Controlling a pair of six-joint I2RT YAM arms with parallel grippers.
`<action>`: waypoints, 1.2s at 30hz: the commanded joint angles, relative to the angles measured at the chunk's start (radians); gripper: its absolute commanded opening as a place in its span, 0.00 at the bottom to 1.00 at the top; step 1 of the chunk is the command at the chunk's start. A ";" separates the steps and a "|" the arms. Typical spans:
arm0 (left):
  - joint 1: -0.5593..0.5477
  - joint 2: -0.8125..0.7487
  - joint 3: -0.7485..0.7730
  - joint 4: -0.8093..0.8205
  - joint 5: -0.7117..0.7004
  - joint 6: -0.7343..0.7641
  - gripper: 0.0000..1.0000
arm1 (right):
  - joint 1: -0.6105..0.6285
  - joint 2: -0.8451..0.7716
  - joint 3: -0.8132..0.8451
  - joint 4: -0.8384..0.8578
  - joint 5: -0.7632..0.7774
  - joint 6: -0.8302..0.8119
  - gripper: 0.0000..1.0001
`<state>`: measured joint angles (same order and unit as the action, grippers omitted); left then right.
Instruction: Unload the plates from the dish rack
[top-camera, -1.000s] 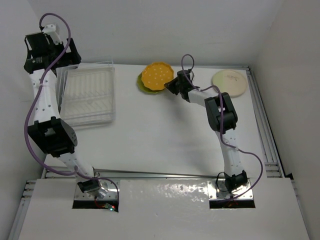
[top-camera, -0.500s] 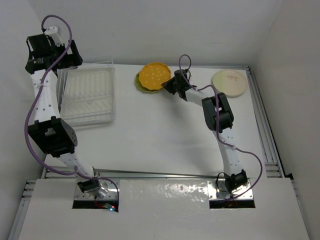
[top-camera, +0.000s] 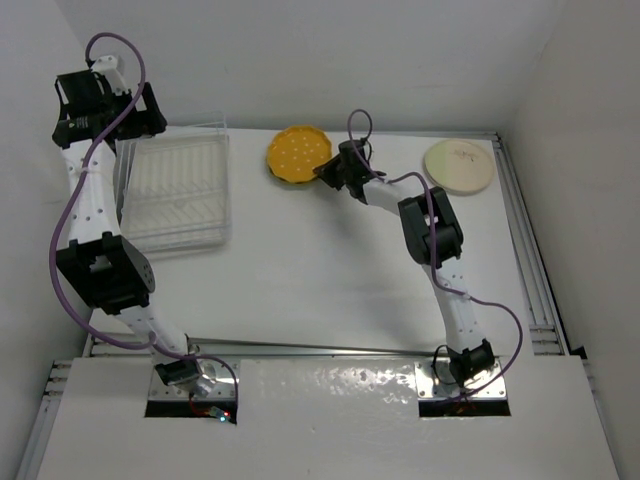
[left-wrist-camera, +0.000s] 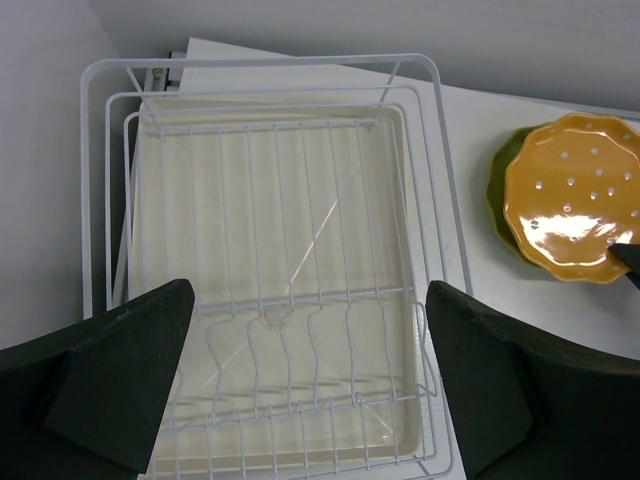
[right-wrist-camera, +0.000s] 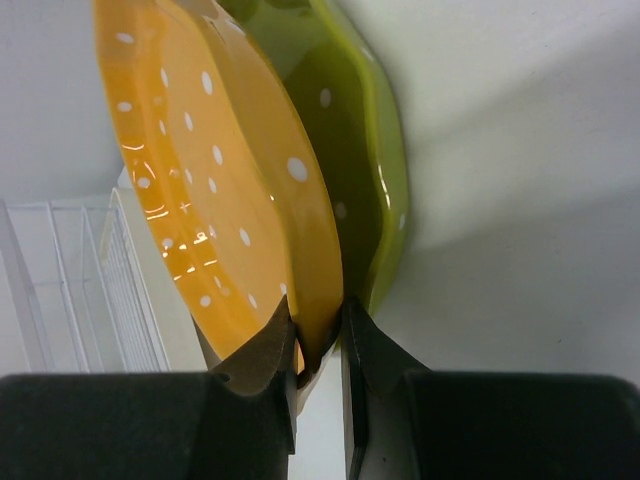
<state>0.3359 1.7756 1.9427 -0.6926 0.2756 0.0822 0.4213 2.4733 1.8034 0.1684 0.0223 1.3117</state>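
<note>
White surface holds the dish rack along its left edge, with the left tool spread wide above it. Near the far edge, the right tool pinches the orange plate over the green plate. The cream plate lies by the far right corner.

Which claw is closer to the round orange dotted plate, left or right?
Right. The right claw grips the rim of the round orange dotted plate, while the left claw hangs open above the white wire dish rack, off to the plate's left.

The orange plate is white-dotted, the lime green plate pale-dotted, the cream plate faintly marked at its centre.
</note>
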 joint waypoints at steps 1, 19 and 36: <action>0.002 -0.024 -0.010 0.031 0.017 0.005 1.00 | 0.017 -0.085 0.137 0.180 -0.018 0.061 0.00; 0.005 -0.024 -0.014 0.024 0.010 0.016 1.00 | 0.039 -0.017 0.185 0.086 0.064 0.098 0.00; 0.008 -0.028 -0.011 0.022 0.005 0.022 1.00 | 0.042 -0.039 0.128 0.071 0.082 0.101 0.36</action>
<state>0.3359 1.7756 1.9297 -0.6933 0.2798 0.0940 0.4580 2.5050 1.9087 0.0551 0.1047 1.3872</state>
